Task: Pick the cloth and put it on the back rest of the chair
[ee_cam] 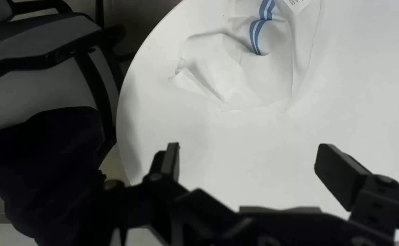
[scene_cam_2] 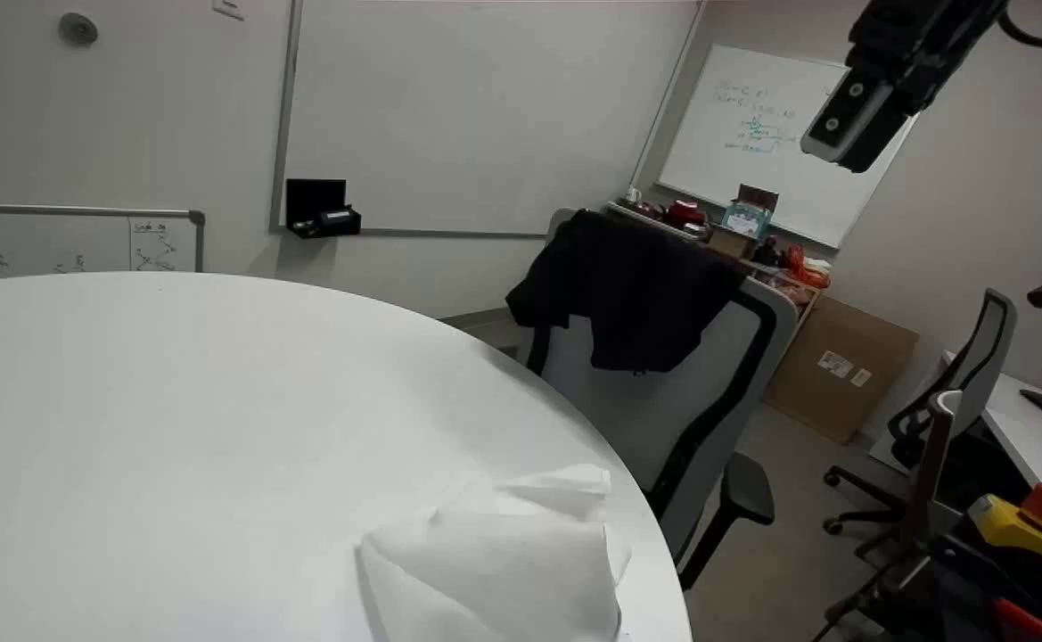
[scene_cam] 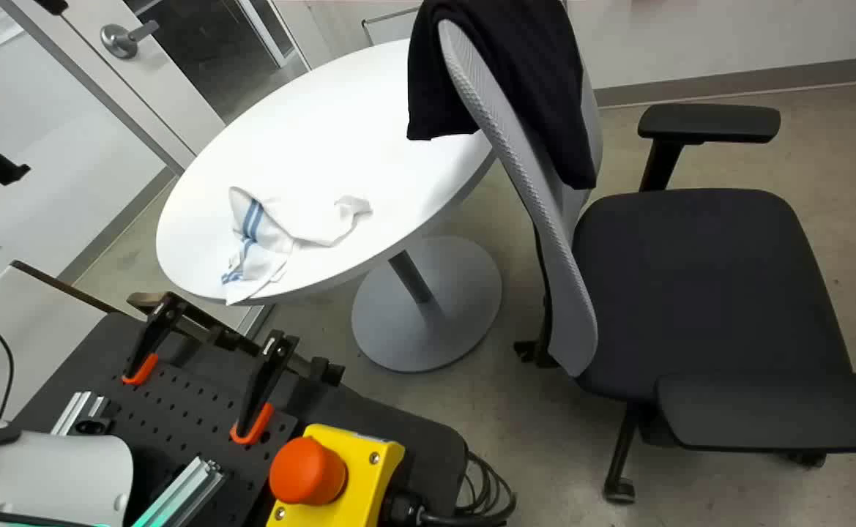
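White cloth (ee_cam: 231, 65) with blue stripes lies crumpled on the white table (scene_cam: 340, 139), close to its curved edge; in an exterior view one corner reaches the rim. A printed label (ee_cam: 296, 4) shows on it at the top of my wrist view. My gripper (ee_cam: 248, 147) hangs in the air, its fingers (ee_cam: 339, 174) spread far apart, with bare table showing between them and nothing in their grasp. The striped folds lie beyond my fingertips in that same view, apart from them; how high I am above the table I cannot fairly judge from here.

Just beside the table stands the office chair (scene_cam: 706, 285). Over its grey back rest (scene_cam_2: 610, 419) I see a black cloth (scene_cam_2: 636, 285) draped, in both exterior views. On a dark worktop (scene_cam: 431, 439) are two clamps (scene_cam: 261, 380) with orange handles, and near them a yellow box (scene_cam: 362, 468) with a red-orange button (scene_cam: 307, 471). Farther off, a brown carton (scene_cam_2: 841, 370) stands by the wall.
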### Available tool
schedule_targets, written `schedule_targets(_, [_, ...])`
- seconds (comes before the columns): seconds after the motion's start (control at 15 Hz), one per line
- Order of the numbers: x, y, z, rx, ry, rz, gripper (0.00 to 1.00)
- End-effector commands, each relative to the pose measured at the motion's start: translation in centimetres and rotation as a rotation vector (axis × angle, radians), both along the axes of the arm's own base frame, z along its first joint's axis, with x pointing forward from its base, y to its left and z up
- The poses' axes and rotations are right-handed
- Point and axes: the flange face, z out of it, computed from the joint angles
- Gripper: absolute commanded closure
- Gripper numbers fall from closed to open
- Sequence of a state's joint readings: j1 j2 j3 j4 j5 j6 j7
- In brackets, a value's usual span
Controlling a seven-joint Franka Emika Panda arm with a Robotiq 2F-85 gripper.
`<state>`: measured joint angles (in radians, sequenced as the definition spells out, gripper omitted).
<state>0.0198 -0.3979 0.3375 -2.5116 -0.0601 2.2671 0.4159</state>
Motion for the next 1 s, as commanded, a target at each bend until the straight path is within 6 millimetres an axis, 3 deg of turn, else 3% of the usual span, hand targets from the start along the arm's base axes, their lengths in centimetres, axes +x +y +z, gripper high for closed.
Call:
schedule_targets(0.0, [0.0, 0.0, 0.1, 0.000, 0.001, 0.000, 0.00])
schedule_targets(0.67, [2.8, -5.4, -5.1, -0.003, -0.039, -0.253, 0.00])
schedule_targets(0.93, [3.8, -7.5, -8.8, -0.034, -0.105, -0.404, 0.00])
